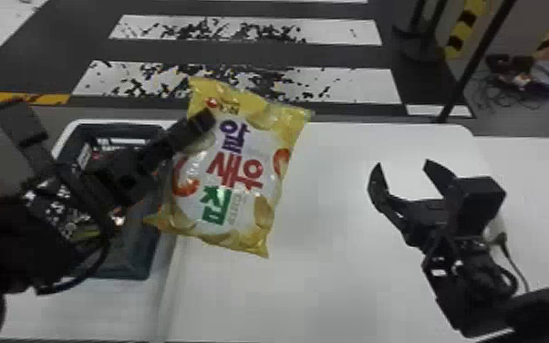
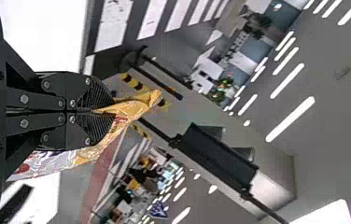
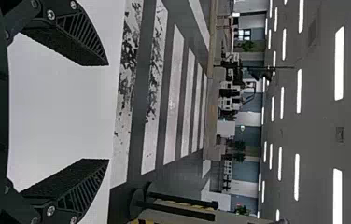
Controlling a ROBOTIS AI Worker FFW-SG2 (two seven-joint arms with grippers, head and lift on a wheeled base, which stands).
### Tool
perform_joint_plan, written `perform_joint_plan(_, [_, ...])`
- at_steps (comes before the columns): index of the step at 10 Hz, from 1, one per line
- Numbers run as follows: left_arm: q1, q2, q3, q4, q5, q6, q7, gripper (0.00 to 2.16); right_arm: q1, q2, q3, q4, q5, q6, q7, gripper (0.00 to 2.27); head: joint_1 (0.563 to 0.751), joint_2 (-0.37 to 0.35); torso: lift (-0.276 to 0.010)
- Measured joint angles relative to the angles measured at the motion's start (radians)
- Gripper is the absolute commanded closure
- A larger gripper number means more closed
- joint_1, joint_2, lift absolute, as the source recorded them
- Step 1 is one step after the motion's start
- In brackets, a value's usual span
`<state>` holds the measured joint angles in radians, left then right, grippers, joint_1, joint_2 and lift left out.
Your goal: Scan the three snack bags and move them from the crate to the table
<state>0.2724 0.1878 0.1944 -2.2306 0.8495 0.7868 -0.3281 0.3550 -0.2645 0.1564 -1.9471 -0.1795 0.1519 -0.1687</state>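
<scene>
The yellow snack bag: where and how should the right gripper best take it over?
The bag is probably best pinched at its lower right corner, coming from the robot's right, one finger in front, one behind. That corner tapers flat, while the middle looks puffed. The left gripper has the upper left part, and the open right gripper faces the free side.

Left hand (image 1: 206, 117) held yellow-and-white snack bag (image 1: 246, 205) by its left side, above the tabletop (image 1: 333, 264). Dark crate (image 1: 127, 272) lay partly behind the left arm. Right hand (image 1: 403, 165), fingers apart, was right of the bag.
</scene>
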Motion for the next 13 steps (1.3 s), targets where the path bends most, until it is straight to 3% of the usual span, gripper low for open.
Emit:
perform_joint_plan(2, [-0.09,-0.023,-0.215,0.222,-0.12,-0.104,-0.003,1.83,0.0,0.002,-0.01,-0.022,-0.01,0.004,0.0,0.15,0.695,-0.154,-0.062])
perform_joint_plan(4, [-0.185,-0.063,-0.364,0.444,-0.183,-0.244,-0.009,1.83,0.005,0.001,-0.02,-0.039,-0.022,0.004,-0.001,0.15,0.695,-0.202,-0.062])
perform_joint_plan(6, [-0.251,-0.121,-0.45,0.612,-0.201,-0.307,-0.017,1.83,0.005,-0.003,-0.033,-0.049,-0.039,0.002,-0.001,0.15,0.695,-0.268,-0.062])
perform_joint_plan(8, [-0.269,-0.147,-0.519,0.708,-0.238,-0.332,0.012,1.83,-0.001,-0.003,-0.035,-0.05,-0.042,0.0,-0.001,0.15,0.695,-0.303,-0.062])
perform_joint_plan(10, [-0.298,-0.177,-0.561,0.841,-0.245,-0.36,-0.018,1.82,-0.011,0.001,-0.031,-0.047,-0.045,-0.002,0.0,0.15,0.695,-0.336,-0.062])
perform_joint_plan(11, [-0.322,-0.186,-0.606,0.914,-0.248,-0.426,-0.022,1.63,-0.016,0.006,-0.025,-0.047,-0.044,0.0,0.0,0.15,0.695,-0.347,-0.062])
perform_joint_plan(12, [-0.337,-0.187,-0.645,0.953,-0.259,-0.502,-0.03,0.2,-0.018,0.009,-0.022,-0.047,-0.042,0.001,0.0,0.15,0.695,-0.35,-0.062])
perform_joint_plan(13, [-0.349,-0.188,-0.676,0.981,-0.283,-0.591,-0.035,0.0,-0.017,0.01,-0.019,-0.047,-0.039,0.001,0.0,0.15,0.695,-0.35,-0.062])
